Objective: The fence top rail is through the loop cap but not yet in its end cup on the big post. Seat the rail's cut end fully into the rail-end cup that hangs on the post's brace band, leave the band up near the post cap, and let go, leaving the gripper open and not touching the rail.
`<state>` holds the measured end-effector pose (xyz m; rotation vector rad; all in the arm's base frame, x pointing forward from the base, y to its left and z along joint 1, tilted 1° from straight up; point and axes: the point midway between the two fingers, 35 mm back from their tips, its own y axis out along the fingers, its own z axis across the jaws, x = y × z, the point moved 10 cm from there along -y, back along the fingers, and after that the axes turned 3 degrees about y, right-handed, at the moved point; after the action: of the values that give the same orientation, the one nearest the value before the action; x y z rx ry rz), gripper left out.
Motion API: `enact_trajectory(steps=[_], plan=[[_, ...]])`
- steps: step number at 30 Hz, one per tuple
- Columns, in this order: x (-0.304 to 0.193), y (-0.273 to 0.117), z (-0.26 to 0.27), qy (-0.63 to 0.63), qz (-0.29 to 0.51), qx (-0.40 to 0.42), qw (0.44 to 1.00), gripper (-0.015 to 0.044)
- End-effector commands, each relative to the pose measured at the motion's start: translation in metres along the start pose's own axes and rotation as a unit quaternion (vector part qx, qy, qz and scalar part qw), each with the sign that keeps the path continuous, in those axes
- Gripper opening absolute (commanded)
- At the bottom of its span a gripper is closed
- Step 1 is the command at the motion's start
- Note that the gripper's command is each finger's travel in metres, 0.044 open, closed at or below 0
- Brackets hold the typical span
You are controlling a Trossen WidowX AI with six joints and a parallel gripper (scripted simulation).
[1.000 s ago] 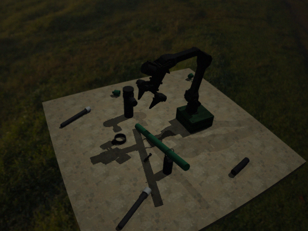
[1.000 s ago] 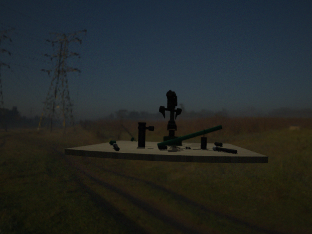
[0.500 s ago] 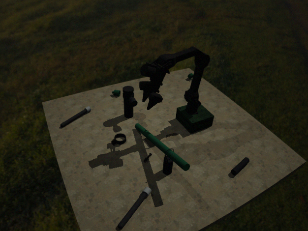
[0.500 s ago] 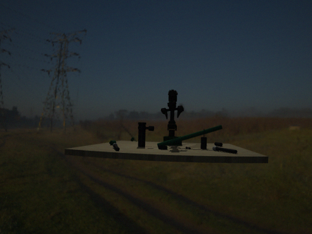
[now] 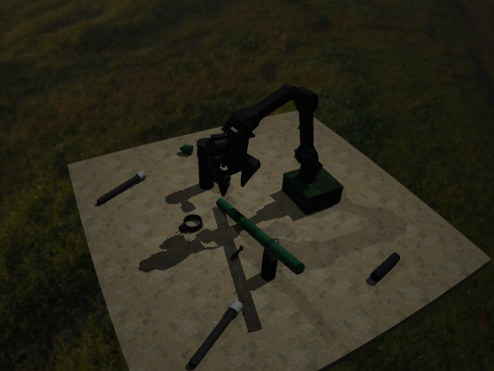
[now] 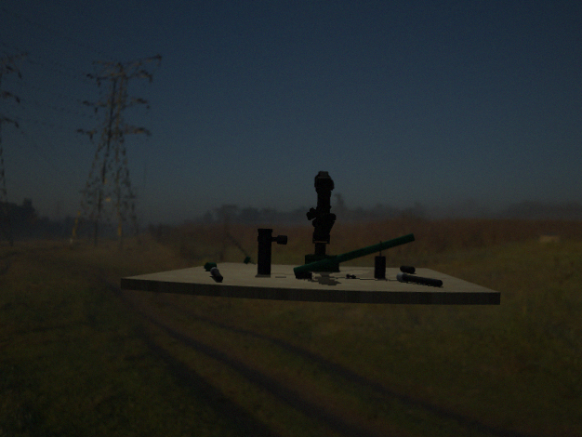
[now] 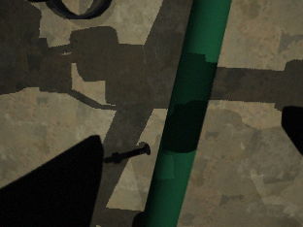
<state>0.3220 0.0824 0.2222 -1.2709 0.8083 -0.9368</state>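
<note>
The green rail [image 5: 255, 232] [image 6: 366, 252] [image 7: 206, 29] slopes through the wire loop cap on the short post [image 5: 268, 267] [image 6: 379, 268]. Its low end is close above the table, apart from the big post [image 5: 204, 170] [image 6: 264, 256]; its other end is raised. The rail-end cup [image 6: 281, 240] sticks out sideways near the top of the big post, facing the rail's side, with nothing in it. In the top view the arm's dark parts hide it. My gripper [image 5: 233, 189] [image 7: 191, 129] is wide open and empty, above the rail, which runs below between the fingers in the wrist view.
A loose dark ring clamp [image 5: 200, 223] and a small bolt [image 5: 237, 252] [image 7: 128, 154] lie beside the rail. White-capped dark tubes [image 5: 123, 187] [image 5: 213, 335], a short dark cylinder [image 5: 385, 266] and a green fitting [image 5: 187, 148] lie farther out. The arm stands on a green base [image 5: 312, 189].
</note>
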Motion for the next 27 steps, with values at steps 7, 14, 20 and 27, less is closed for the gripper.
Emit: enact_trajectory(steps=[7, 14, 20, 27], plan=[[-0.002, 0.026, 0.014, 0.177, -0.003, -0.054, 0.983, 0.044], [-0.003, 0.055, 0.01, 0.177, -0.003, -0.054, 0.983, 0.044], [-0.003, 0.064, 0.009, 0.177, -0.003, -0.054, 0.983, 0.044], [-0.003, 0.076, 0.008, 0.177, -0.003, -0.054, 0.983, 0.044]])
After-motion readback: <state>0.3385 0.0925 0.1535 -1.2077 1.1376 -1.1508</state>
